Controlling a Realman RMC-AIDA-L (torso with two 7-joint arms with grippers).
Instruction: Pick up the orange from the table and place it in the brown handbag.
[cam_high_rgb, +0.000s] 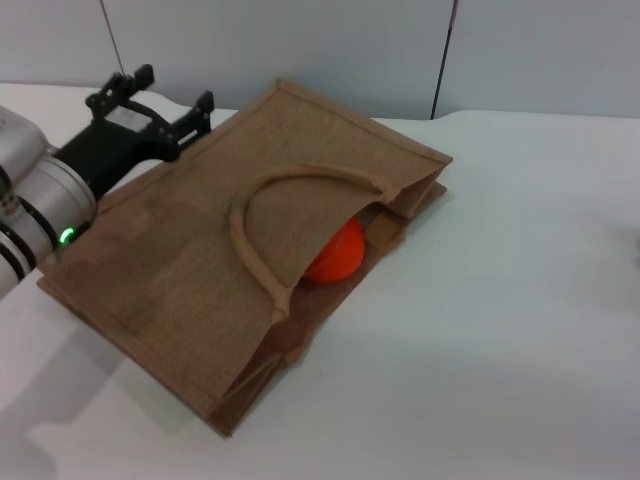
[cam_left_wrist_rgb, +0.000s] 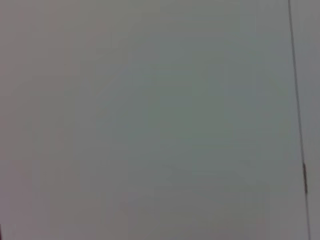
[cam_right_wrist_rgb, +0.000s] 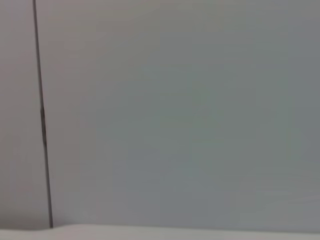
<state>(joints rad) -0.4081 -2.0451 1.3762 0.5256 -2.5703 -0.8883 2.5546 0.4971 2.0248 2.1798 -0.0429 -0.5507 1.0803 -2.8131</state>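
One brown handbag (cam_high_rgb: 220, 270) lies flat on the white table (cam_high_rgb: 500, 330), set at a slant, its closed bottom edge toward the left far side and its mouth facing the right near side. The mouth edge runs from the far corner near the wall down to the near corner, and there the jute gapes open. A light tan loop handle (cam_high_rgb: 262, 235) arches across the upper panel. Right of the bag, the table stretches bare to the frame's edge, with broad room also along the near side. The far edge of the table meets a pale grey wall (cam_high_rgb: 300, 50) marked by thin dark vertical seams.

The orange (cam_high_rgb: 338, 252) sits inside the handbag, just within the mouth, partly covered by the upper panel and the handle, its bright skin showing through the gap.

The left gripper (cam_high_rgb: 172, 92) hovers above the bag's far left corner, its black fingers spread apart and holding nothing, pointed toward the wall. A green light glows on the silver arm behind it. The right gripper shows in none of the views. Both wrist views face only the grey wall and a seam; the right wrist view also catches a strip of the table's edge (cam_right_wrist_rgb: 150, 234).
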